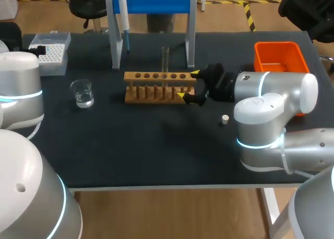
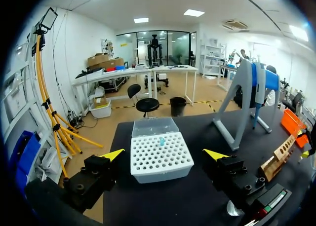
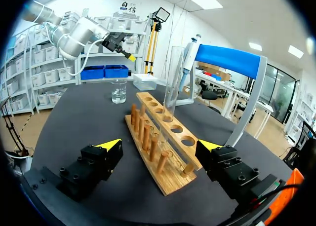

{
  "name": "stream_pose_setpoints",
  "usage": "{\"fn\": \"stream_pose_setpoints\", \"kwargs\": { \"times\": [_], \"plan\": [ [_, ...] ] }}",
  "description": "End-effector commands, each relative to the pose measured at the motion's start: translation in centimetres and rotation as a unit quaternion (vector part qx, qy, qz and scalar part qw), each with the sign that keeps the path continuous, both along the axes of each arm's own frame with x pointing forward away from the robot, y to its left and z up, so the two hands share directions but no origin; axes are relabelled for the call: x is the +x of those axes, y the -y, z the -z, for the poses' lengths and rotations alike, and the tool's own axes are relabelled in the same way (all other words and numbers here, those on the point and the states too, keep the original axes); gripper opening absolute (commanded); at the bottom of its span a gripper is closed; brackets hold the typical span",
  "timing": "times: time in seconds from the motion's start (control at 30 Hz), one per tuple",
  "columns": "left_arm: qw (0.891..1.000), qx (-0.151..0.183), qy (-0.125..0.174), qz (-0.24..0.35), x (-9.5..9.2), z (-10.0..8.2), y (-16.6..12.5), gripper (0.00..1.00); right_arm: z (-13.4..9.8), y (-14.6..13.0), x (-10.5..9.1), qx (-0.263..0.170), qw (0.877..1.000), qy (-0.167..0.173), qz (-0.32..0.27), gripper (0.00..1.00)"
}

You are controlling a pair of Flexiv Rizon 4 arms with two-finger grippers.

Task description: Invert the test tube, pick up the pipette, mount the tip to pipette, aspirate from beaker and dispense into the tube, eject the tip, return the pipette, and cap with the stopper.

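The right hand (image 1: 188,84) is spread wide at the right end of the wooden rack (image 1: 156,87), one yellow tip on either side. It grips nothing. The test tube (image 1: 165,61) stands upright in a rack hole, apart from the fingers. The left hand (image 2: 164,154) is wide too and empty, with the white tip box (image 2: 159,162) just ahead of it. The pipette (image 1: 123,17) hangs on the blue stand (image 1: 156,1); the beaker (image 1: 82,93) sits left of the rack — the stopper (image 1: 225,119) lies on the table (image 1: 156,145) near the right arm.
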State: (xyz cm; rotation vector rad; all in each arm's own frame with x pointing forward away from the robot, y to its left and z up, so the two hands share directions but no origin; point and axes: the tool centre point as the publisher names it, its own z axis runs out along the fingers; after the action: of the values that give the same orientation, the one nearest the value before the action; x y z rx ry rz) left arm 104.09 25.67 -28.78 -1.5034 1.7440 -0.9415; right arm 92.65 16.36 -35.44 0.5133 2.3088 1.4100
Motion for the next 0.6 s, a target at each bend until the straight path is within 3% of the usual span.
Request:
{"fn": "stream_pose_setpoints", "kwargs": {
  "times": [0.03,0.6],
  "plan": [
    [1.0,0.001,0.001,0.004,1.4,0.9,0.0,1.0,0.0,0.0,0.0,0.0,1.0,0.0,0.0,1.0],
    [1.0,-0.017,0.006,0.019,2.6,2.8,0.9,1.0,0.0,0.0,0.0,0.0,1.0,0.0,0.0,1.0]
  ]
}}
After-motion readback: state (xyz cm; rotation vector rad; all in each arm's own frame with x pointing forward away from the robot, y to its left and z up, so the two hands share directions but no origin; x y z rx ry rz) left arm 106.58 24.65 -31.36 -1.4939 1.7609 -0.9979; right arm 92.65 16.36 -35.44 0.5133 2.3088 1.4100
